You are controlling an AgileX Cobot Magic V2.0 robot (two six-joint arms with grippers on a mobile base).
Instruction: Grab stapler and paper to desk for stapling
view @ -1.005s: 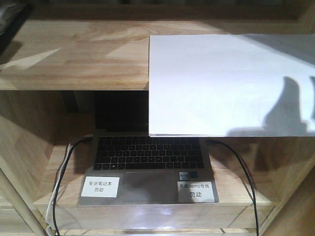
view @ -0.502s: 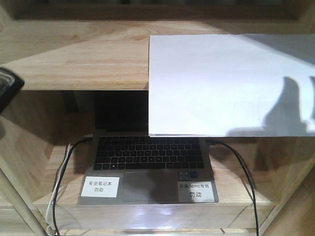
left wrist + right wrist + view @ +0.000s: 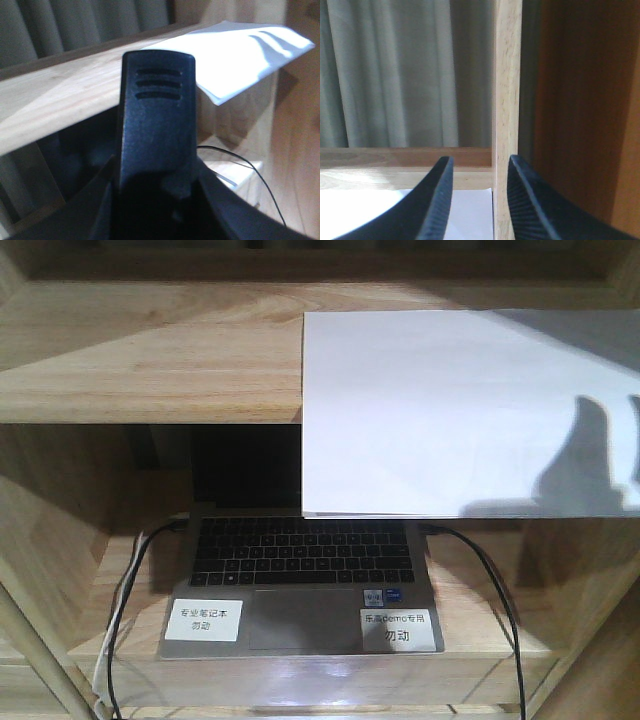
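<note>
Two pincers live: left pincer [image 3: 156, 172] clamped on stapler [image 3: 157, 100], right pincer [image 3: 479, 165] spread apart over paper [image 3: 460, 410]; sheet at 2 o'clock on shelf [image 3: 150, 360], overhanging laptop [image 3: 300, 580] at 6.

Shelf unit [image 3: 150, 360] light grainy wood, semi-matt; paper [image 3: 450, 410] smooth matt white; laptop [image 3: 300, 625] grey w/ slight sheen; black matt plastic w/ moulded grooves, prob. the stapler [image 3: 157, 125]; right gripper [image 3: 480, 162] black, finely ribbed; curtain [image 3: 395, 75] grey cloth.
</note>
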